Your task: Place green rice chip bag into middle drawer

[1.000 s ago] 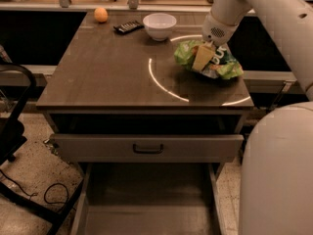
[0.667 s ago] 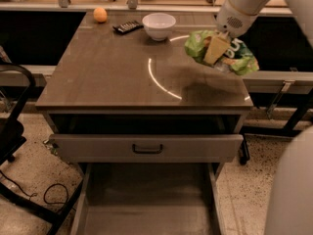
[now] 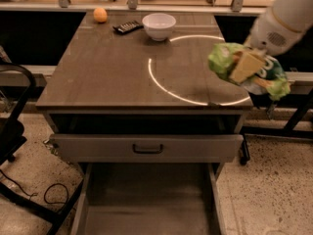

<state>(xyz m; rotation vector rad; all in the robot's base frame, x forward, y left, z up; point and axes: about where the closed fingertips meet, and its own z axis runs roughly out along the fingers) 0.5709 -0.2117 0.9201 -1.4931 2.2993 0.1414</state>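
— What do we see under the table (image 3: 107, 77)?
— The middle drawer (image 3: 146, 204), pulled out, its flat grey floor showing.
— And the green rice chip bag (image 3: 221, 60)?
— Crumpled and bright green, aloft over the table's right edge. The gripper (image 3: 246, 66) pinches its middle from above

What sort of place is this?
Likely an office kitchenette: a counter with drawers, white bowl and orange on it, speckled floor. The gripper holds the green rice chip bag over its right edge.

green rice chip bag (image 3: 221, 60) – glossy foil, in gripper (image 3: 245, 66) | table (image 3: 98, 67) – smooth wood
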